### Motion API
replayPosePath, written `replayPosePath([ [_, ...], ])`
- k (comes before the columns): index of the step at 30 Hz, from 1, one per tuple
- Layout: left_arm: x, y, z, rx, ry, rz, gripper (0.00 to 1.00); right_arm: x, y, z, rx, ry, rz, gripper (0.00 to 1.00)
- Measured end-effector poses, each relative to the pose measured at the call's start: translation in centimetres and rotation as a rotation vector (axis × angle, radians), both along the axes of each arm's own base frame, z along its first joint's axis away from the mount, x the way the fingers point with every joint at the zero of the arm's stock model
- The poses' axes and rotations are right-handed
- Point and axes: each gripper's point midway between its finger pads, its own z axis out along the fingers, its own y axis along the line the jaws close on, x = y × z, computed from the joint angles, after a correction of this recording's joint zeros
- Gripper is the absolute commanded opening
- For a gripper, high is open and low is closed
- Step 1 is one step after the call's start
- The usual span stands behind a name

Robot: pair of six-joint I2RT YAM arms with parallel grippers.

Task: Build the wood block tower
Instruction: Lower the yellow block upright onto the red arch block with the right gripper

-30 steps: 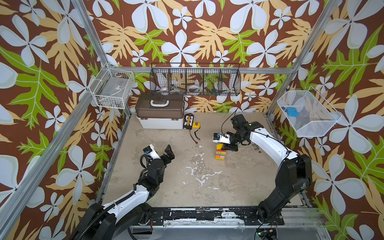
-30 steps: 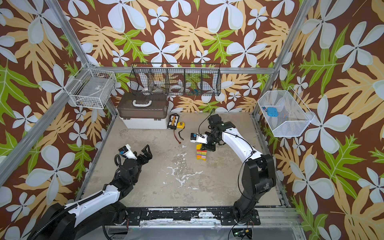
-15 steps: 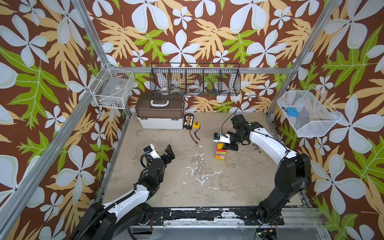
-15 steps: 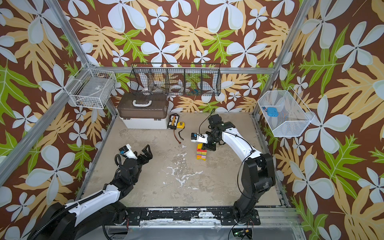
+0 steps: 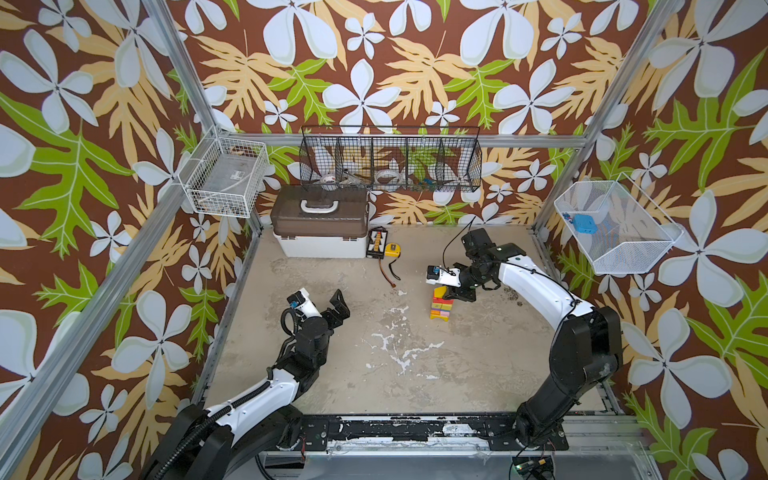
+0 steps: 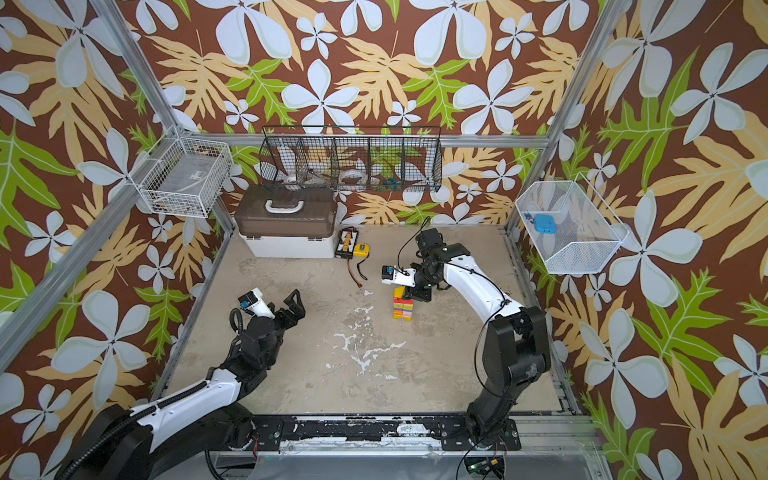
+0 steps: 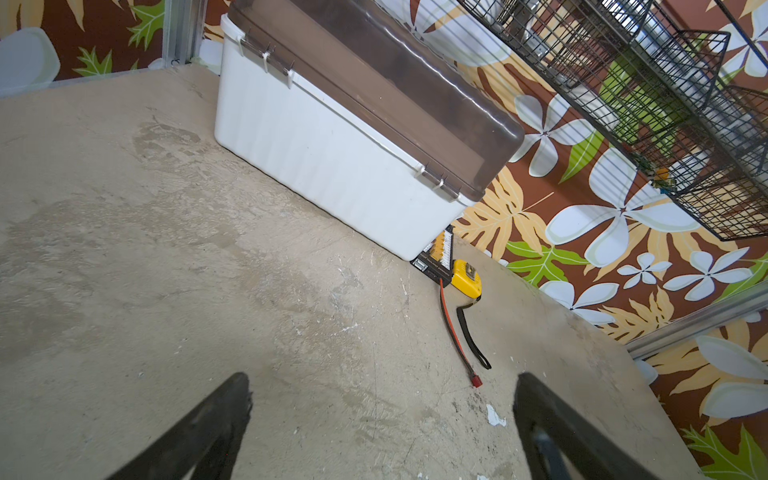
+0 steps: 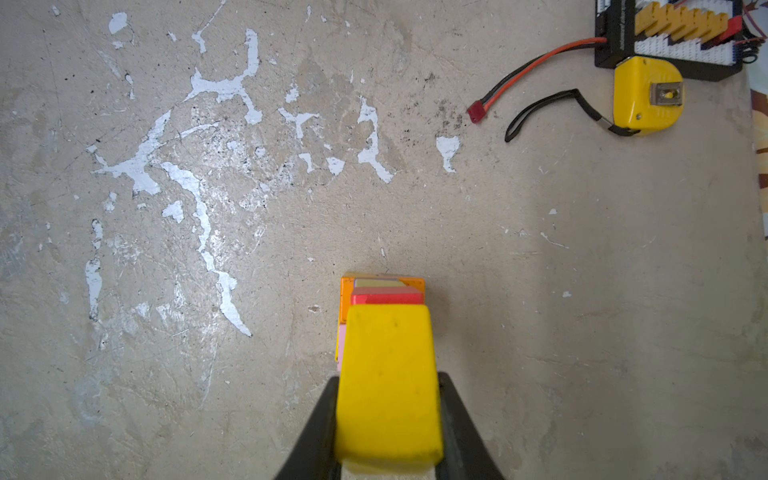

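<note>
Standing nearest, on the left side: the left pincer (image 5: pixel 324 303), jaws spread wide and empty, raised over bare tabletop (image 5: pixel 374 374). Its wrist view shows both dark fingers (image 7: pixel 232 399) far apart with nothing between them.

Mid-tabletop, right of centre: the tower (image 5: pixel 440 309), a narrow upright stack on a yellow base, with orange and pink layers and a red piece (image 8: pixel 386 298) near the top. It stands well apart from the left pincer.

At the tower's top: the right pincer (image 5: pixel 451 296), jaws narrow and clamped on both sides of a yellow block (image 8: pixel 386 340). The block sits directly over the red piece; whether it rests on it cannot be told.

Farther back, near the rear wall:
- yellow tape measure (image 5: pixel 392 249), its black strap lying loose on the tabletop
- black board (image 5: pixel 376 245) with yellow connectors and a red-and-black cord, touching the tape measure
- white toolbox (image 5: pixel 322 224) with a brown lid, just beside the board

On the walls:
- black wire basket (image 5: pixel 390 160), rear, in compartments
- white wire basket (image 5: pixel 226 183), left
- white mesh basket (image 5: pixel 615 249), right, holding a blue item (image 5: pixel 584 223)
</note>
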Motion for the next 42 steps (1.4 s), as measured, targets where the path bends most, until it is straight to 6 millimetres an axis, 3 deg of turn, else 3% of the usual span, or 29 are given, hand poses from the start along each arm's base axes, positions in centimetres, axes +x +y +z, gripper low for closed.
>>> replayPosePath([
  [7,0.01,-0.05,-0.03,0.0,0.001,-0.002,1.0,0.22,0.05,-0.28,-0.001,0.0,-0.001,0.07],
  [28,0.09,-0.1,-0.14,0.002,0.006,-0.003,1.0,0.74,-0.13,-0.5,-0.012,-0.017,-0.018,0.25],
  [42,0.15,-0.14,-0.16,0.003,0.007,-0.003,1.0,0.65,-0.14,-0.23,-0.007,-0.021,-0.022,0.27],
])
